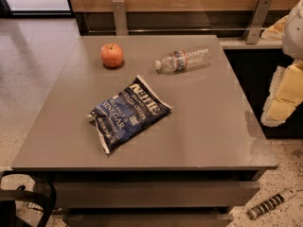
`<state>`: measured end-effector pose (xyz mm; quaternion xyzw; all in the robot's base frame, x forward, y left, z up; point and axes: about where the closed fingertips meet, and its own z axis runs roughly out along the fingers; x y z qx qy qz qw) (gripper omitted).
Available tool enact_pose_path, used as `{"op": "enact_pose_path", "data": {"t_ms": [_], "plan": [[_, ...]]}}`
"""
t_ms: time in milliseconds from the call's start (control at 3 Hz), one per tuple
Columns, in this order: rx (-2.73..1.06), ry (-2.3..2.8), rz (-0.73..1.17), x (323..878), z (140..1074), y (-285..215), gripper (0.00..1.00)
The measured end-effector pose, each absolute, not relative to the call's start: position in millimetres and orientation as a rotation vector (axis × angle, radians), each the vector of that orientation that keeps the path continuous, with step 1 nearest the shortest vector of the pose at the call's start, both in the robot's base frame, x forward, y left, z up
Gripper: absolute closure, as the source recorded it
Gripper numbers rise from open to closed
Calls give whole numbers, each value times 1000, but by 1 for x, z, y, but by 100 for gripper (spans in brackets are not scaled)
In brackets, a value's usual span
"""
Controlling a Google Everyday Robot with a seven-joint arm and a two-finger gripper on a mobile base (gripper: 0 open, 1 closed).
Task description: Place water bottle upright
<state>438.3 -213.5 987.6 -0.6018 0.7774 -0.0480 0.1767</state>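
The water bottle lies on its side at the far right of the grey table. It is clear and ribbed, with a red-white-blue label band, and its white cap points left toward the apple. My gripper, yellowish, hangs at the right edge of the view, off the table's right side. It is well to the right of the bottle, nearer the camera, and holds nothing that I can see.
A red apple sits at the far left of the table. A blue chip bag lies flat in the middle. A wooden wall with metal brackets runs behind. A striped object lies on the floor at the lower right, and a black chair at the lower left.
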Motion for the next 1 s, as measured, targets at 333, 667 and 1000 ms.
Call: {"op": "enact_pose_path", "data": {"t_ms": [333, 667, 1000], "plan": [[-1704, 2198, -138, 439, 988, -214, 0], [-1721, 2150, -189, 460, 997, -215, 0], [-1794, 2026, -280, 510, 1008, -210, 0]]}}
